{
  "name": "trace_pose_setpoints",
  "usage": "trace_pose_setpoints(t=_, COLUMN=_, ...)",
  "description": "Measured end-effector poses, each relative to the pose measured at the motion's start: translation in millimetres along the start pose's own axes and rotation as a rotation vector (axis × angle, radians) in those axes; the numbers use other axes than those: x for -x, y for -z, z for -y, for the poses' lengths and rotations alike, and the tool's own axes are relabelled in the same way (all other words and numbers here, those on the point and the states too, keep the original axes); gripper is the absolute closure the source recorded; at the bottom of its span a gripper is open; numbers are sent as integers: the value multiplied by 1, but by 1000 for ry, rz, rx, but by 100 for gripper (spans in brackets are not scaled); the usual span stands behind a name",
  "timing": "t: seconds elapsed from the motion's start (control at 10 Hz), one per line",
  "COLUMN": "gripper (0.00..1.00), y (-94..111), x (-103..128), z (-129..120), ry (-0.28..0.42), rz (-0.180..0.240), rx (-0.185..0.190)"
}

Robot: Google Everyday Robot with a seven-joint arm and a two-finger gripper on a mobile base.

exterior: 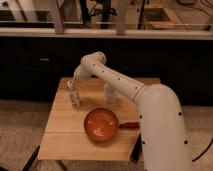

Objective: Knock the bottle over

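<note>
Claw (71,85) hangs over the far left part of the wooden tabletop (65,135), right above the bottle (75,99), which stands upright there. Whether they touch is unclear. A white cup (110,93) stands to the right, an orange pan (101,124) nearer.

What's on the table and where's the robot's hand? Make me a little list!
table: wooden
bottle: upright, left part of the table
cup: whitish, upright, right of the bottle
pan: orange, front middle
gripper: just above the bottle, at the table's back left
arm: white, bends in from the lower right
task: bottle not yet knocked over
</note>
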Motion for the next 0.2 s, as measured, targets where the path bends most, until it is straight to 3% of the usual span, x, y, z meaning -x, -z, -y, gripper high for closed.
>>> trace_pose_setpoints(t=0.2, gripper=99, y=-9, x=-10, z=-2, ry=-24, rz=34, rx=-31)
